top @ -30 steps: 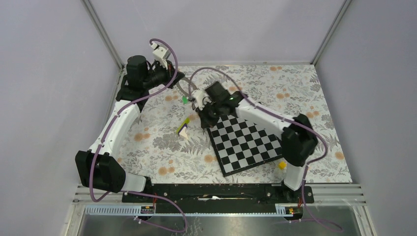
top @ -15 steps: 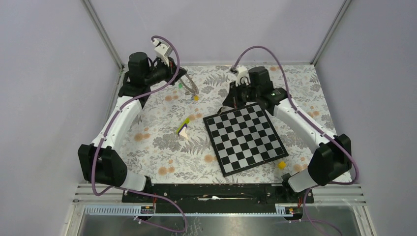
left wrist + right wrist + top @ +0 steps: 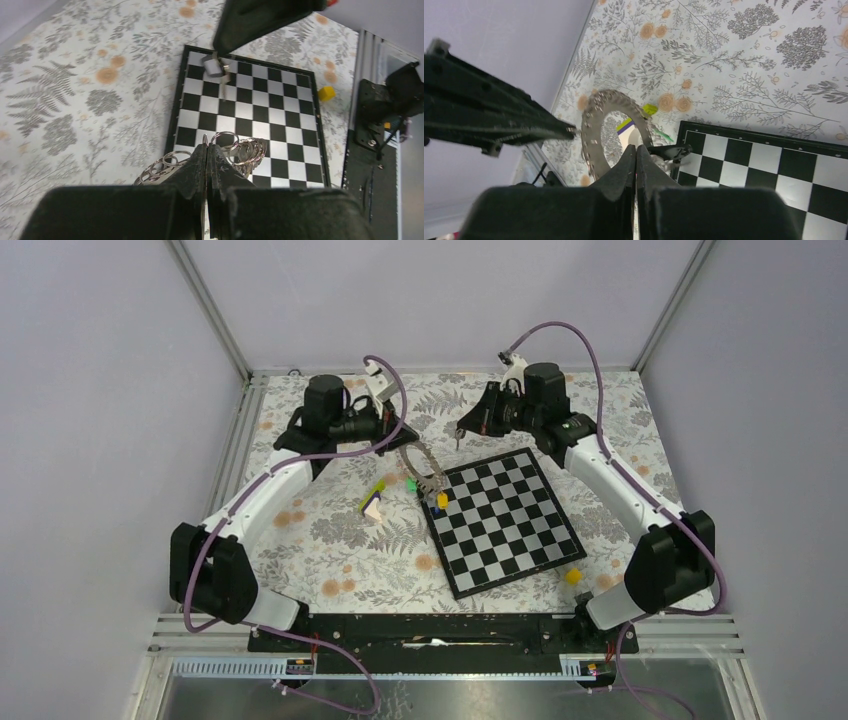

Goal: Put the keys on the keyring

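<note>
My left gripper (image 3: pixel 402 437) is shut on the rim of the keyring (image 3: pixel 420 464), a large grey ridged ring held tilted above the chessboard's far left corner. Keys hang from its lower end: a green key (image 3: pixel 410 483) and a yellow key (image 3: pixel 441 500), with a blue one just below them. In the left wrist view my shut fingertips (image 3: pixel 206 150) pinch the coiled rim (image 3: pixel 246 150). In the right wrist view the keyring (image 3: pixel 594 125) is ahead, with a black key (image 3: pixel 670 150) and a green key (image 3: pixel 662 134). My right gripper (image 3: pixel 460 432) is shut on a small key, to the ring's right.
The chessboard (image 3: pixel 505 525) lies at centre right. A lime-and-white wedge (image 3: pixel 372 500) lies to its left on the flowered cloth. A small yellow block (image 3: pixel 573 576) sits by the board's near right corner. Frame posts and walls close the back and sides.
My right gripper has drawn back from the keyring, up and towards the back. My left gripper has carried the keyring with its keys from the back left to the board's far left corner.
</note>
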Robot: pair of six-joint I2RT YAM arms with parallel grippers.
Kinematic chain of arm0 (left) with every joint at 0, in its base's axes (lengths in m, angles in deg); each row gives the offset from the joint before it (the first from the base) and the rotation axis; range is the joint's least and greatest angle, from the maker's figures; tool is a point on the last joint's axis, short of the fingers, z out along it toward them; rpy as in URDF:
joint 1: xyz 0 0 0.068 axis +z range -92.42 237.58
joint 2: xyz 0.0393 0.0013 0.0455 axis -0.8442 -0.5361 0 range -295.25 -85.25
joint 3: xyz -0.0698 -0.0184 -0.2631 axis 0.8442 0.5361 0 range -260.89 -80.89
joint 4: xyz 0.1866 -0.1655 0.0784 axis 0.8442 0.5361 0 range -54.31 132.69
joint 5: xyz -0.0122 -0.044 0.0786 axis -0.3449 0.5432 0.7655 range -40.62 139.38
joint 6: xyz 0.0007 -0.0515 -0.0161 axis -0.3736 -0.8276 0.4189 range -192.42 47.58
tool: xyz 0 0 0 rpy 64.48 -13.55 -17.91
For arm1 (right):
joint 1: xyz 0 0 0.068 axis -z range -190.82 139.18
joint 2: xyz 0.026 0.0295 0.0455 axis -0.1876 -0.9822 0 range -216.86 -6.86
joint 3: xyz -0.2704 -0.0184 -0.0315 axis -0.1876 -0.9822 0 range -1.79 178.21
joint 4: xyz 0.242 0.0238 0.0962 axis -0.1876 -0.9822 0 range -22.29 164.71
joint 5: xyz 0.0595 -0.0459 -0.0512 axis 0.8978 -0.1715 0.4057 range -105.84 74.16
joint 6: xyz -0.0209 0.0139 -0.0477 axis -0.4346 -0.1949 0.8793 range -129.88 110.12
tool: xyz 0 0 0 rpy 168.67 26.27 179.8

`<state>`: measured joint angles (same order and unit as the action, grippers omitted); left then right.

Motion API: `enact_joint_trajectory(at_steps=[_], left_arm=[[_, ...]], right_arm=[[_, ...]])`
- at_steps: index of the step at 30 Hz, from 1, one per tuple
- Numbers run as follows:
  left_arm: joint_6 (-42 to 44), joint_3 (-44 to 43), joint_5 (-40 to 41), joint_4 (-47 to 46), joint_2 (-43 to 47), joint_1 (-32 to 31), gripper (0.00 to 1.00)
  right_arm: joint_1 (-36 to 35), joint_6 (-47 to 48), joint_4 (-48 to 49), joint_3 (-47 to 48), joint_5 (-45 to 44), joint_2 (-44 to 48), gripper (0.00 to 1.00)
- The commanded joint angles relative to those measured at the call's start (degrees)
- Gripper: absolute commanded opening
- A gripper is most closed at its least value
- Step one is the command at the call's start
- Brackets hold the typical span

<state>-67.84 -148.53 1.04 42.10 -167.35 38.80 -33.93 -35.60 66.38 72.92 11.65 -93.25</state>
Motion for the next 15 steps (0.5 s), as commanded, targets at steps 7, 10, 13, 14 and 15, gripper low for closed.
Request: enact_joint_trajectory(at_steps=[7, 10, 13, 14, 15], left_arm=[[-4.4, -1.4, 4.3, -2.9, 1.4, -6.7, 0.00], [-4.4, -3.6, 9.1, -0.1, 0.2, -8.8, 0.00], [-5.9, -5.9, 13.1, 2.2, -0.9, -10.8, 0.00], [-6.3, -6.7, 14.5, 3.0, -1.3, -11.4, 0.00], [-6.7, -7.4, 16.2, 3.5, -1.7, -12.1, 0.00]], right_arm=[[0.3, -9.5, 6.6, -2.2, -3.3, -0.7, 0.00], [0.3, -10.6, 6.5, -2.3, -4.4, -1.1, 0.00], [0.2, -11.6, 6.5, -2.7, -5.6, -1.5, 0.00], [0.3, -11.9, 6.5, -2.9, -6.0, -1.5, 0.00], [0.3, -12.2, 6.5, -3.0, -6.3, -1.6, 0.00]])
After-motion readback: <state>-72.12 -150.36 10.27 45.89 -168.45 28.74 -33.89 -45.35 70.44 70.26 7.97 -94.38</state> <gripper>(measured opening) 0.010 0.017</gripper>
